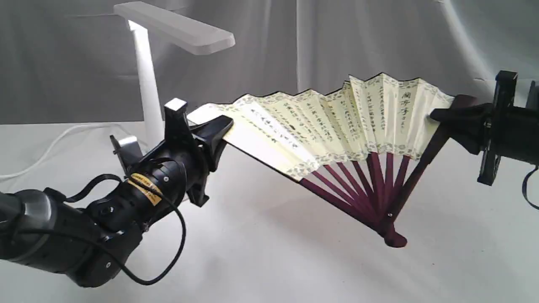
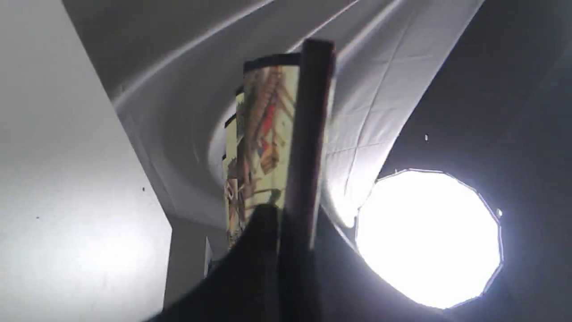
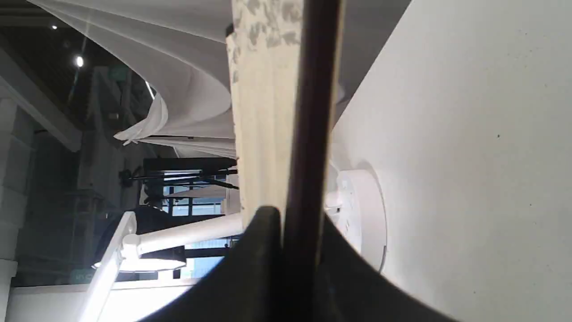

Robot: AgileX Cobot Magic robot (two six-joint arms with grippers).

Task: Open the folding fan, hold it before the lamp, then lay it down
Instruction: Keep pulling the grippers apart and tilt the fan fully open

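Note:
The folding fan (image 1: pixel 337 126) is spread open above the table, cream pleats with black calligraphy, maroon ribs meeting at a pivot (image 1: pixel 393 239) that hangs clear of the tabletop. My left gripper (image 1: pixel 219 126) is shut on the fan's left guard. On the other side my right gripper (image 1: pixel 442 115) is shut on the right guard. The white lamp (image 1: pixel 147 84) stands behind the left arm, its flat head above the fan's left end. In the left wrist view the guard (image 2: pixel 310 134) runs out from between the fingers. The right wrist view shows the guard (image 3: pixel 313 112) clamped likewise, with the lamp's base (image 3: pixel 362 214) behind.
A white cord (image 1: pixel 46 149) trails left from the lamp across the table. Grey cloth hangs as a backdrop (image 1: pixel 337 38). A bright round studio light (image 2: pixel 429 237) glares in the left wrist view.

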